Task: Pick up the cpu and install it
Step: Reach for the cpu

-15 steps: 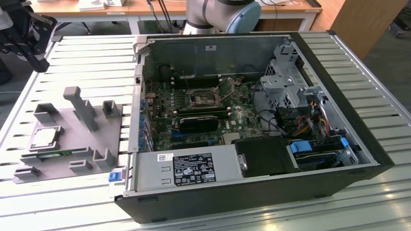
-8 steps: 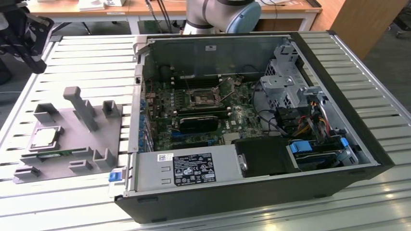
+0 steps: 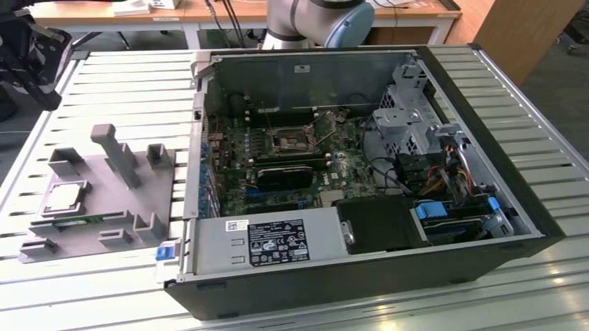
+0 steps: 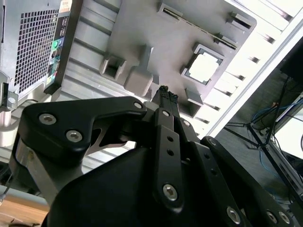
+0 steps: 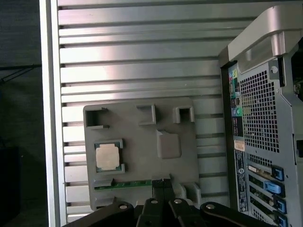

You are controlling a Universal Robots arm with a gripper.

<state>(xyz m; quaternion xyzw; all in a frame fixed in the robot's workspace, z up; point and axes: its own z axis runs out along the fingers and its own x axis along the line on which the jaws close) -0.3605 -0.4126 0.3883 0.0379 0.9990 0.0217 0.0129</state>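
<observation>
Silver-grey metal top up, the cpu (image 3: 65, 198) lies flat in a square pocket of the grey fixture plate (image 3: 103, 207), which rests on the slatted metal table (image 3: 120, 89). In the exterior view the cpu is at about 9 o'clock from the open computer case (image 3: 368, 283) and well apart from it. It is at roughly 8 o'clock from the square socket (image 3: 292, 138) on the motherboard (image 3: 276, 186). The green memory stick (image 3: 78, 221) is in a slot of the same plate, just beside the cpu at about 5 o'clock. A tall grey post (image 3: 115, 155) of the plate stands at about 1 o'clock from the cpu.

The gripper (image 4: 164, 92) is black, its fingers pressed together at the tips with nothing pinched between them. It hangs above the fixture plate with no contact on anything.

In both wrist views the cpu sits in its pocket apart from the fingertips (image 5: 163, 181), with bare grey plate between the two. In the first wrist view the tips line up over the plate edge that holds the memory stick, and the case's rear panel (image 5: 260, 118) stands beside the plate. In the second wrist view the tips line up near a raised grey block (image 4: 138, 80) of the plate, and the cpu lies past it.
</observation>
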